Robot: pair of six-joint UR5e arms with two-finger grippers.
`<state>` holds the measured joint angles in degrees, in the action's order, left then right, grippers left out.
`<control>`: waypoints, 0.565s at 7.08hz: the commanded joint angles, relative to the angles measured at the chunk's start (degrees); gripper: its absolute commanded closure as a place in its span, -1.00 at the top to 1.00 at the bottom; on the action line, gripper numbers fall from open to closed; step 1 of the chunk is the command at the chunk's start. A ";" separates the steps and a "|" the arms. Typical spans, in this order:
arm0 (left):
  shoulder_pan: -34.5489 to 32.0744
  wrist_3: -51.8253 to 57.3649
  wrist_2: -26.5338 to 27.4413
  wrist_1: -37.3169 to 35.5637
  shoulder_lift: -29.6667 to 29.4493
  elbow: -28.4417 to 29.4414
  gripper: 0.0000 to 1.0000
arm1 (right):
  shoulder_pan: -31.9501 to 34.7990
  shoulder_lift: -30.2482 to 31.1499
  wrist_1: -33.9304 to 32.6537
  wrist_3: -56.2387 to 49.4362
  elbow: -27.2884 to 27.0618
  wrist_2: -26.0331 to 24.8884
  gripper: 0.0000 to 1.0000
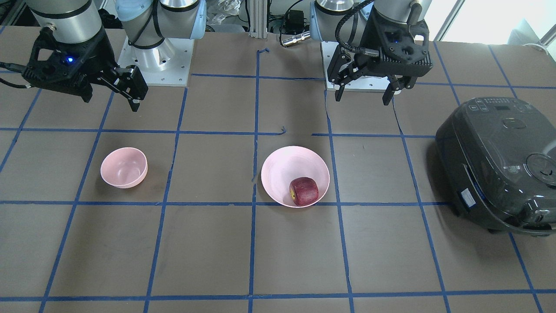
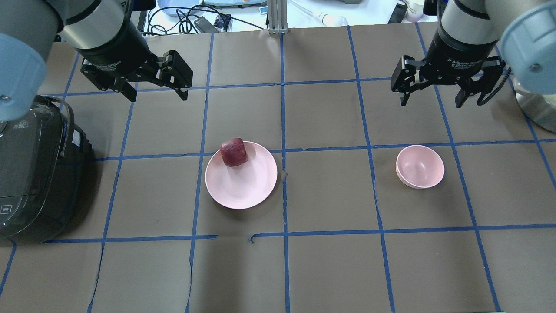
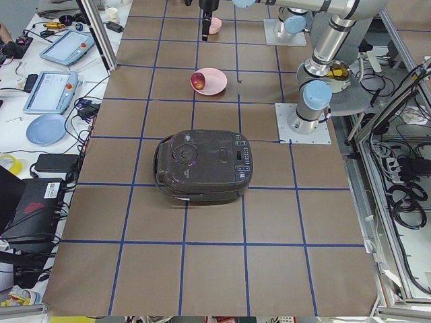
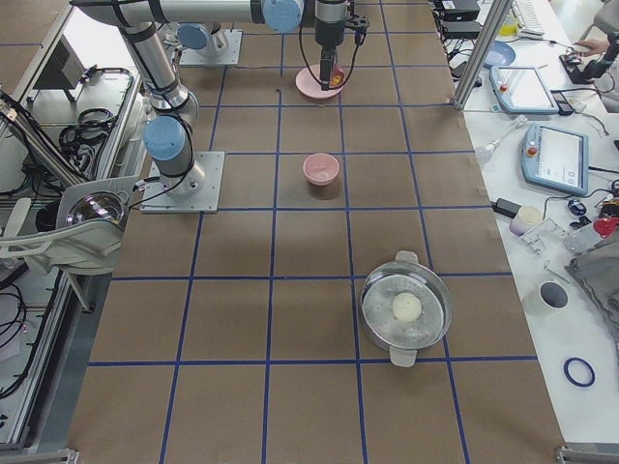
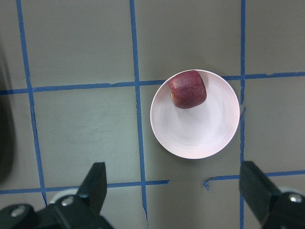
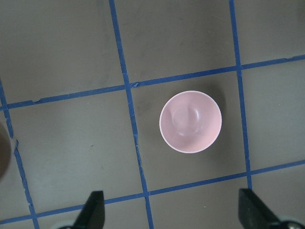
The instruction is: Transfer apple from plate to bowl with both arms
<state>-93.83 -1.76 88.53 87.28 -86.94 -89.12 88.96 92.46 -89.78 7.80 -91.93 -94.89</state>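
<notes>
Overhead exterior, near to far. Rice cooker [image 2: 30,174] is parked at the table's [image 2: 330,195] left edge, well apart from the work items, so I don't expect it to get in the way.

Next the plate [image 2: 243,187], roughly mid-table on the left arm's side. The apple [image 2: 233,152] sits on it, on the far-left part and touching the rim area, not centred. The left wrist view agrees.

The bowl [image 2: 420,166] is level with the plate on the right arm's side, well apart from it. It's upright and has nothing in it, per the right wrist view.

Furthest back are the arms. The left hand [image 2: 157,93] hangs raised beyond the plate, jaws spread wide, carrying nothing. The right hand [image 2: 431,103] hangs raised beyond the bowl, also spread and empty. Neither touches anything.

Progress: zero. No grasp, no lift, no hand-over. Everything is left to do, and my read of it:
- left hand descends on the apple and grips it
- left hand lifts and passes it to the right hand somewhere between the two dishes
- right hand drops it in the bowl

Watch item: the apple is blocky and off-centre near the rim, so the fingers may clip the plate's edge.
</notes>
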 commanded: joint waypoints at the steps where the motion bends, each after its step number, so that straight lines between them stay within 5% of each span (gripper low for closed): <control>1: 0.14 0.09 0.06 0.00 0.02 0.00 1.00 | -0.02 0.09 0.13 0.02 0.00 0.15 1.00; 4: 0.05 0.09 0.06 0.00 0.02 -0.09 1.00 | -0.02 0.26 0.04 -0.68 0.09 0.93 1.00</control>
<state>-93.74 -1.67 88.55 87.28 -86.92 -89.19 88.95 92.65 -89.73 7.27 -91.86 -94.45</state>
